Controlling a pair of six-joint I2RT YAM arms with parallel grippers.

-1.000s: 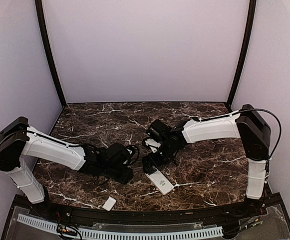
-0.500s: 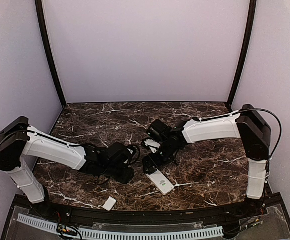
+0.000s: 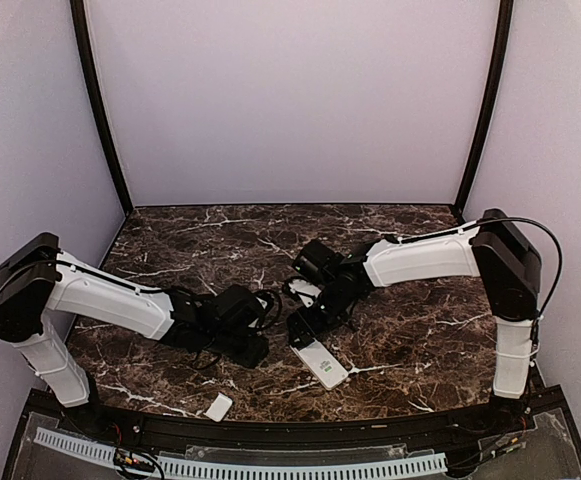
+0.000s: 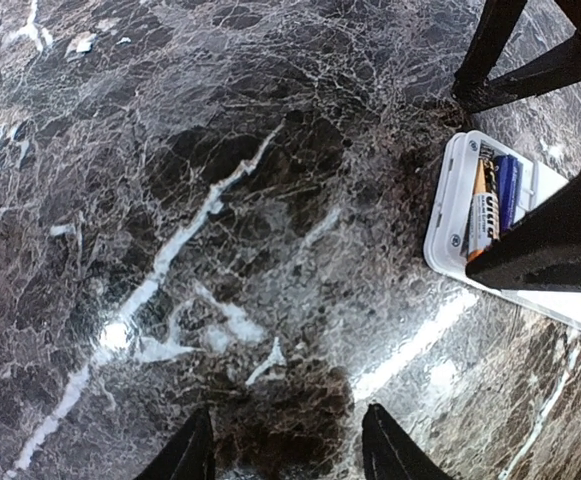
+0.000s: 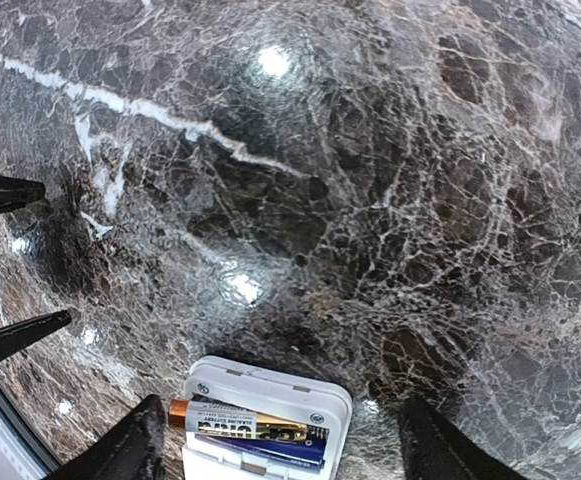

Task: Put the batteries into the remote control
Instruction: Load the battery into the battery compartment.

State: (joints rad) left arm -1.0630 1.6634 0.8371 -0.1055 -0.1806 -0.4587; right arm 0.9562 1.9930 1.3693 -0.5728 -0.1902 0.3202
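Hardly anything is changing from a second ago: the right gripper (image 3: 301,330) is only nudging slightly over the far end of the remote control (image 3: 322,366), while the left gripper (image 3: 254,351) and the small white cover plate (image 3: 219,406) are keeping their places on the marble table (image 3: 420,330).

Seen from above, the remote control is lying near the front middle of the table, angled, with the right gripper standing at its upper-left end. The cover plate is lying well apart from it, close to the front edge.

From the right wrist, the right gripper (image 5: 280,455) is standing with its fingers spread wide on either side of the remote's open compartment, gripping nothing. The dark blue battery is lying inside that compartment, but the gold and white one beside it is tilted, its copper end sticking out over the rim.

From the left wrist, the left gripper (image 4: 288,455) is hovering over bare marble beside the remote control (image 4: 448,200), its fingers parted with nothing between them. The batteries (image 4: 495,200) are showing in the open back here too, partly hidden behind a dark finger (image 4: 560,240) of the right gripper.
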